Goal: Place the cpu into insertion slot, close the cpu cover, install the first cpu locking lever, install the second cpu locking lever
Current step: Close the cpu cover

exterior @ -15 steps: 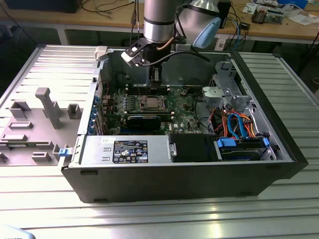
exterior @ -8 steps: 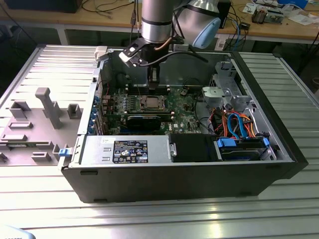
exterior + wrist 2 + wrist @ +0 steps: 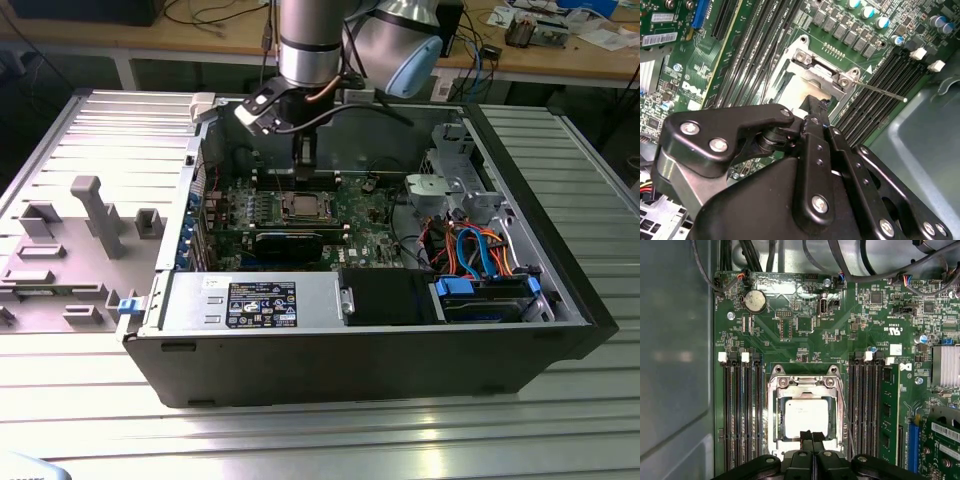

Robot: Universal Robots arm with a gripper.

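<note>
1. Gripper fingertips are pressed together with nothing between them, over the cpu cover edge.
2. The cpu lies flat inside the cover's cut-out, on the motherboard.

You have an open black computer case lying on the ribbed grey metal table, with blue and orange cables bunched toward the exterior view's right. Inside, a round silver coin battery sits apart from the long black memory slots.

Silvery cpu lies flat under the apparently closed cpu cover.
</note>
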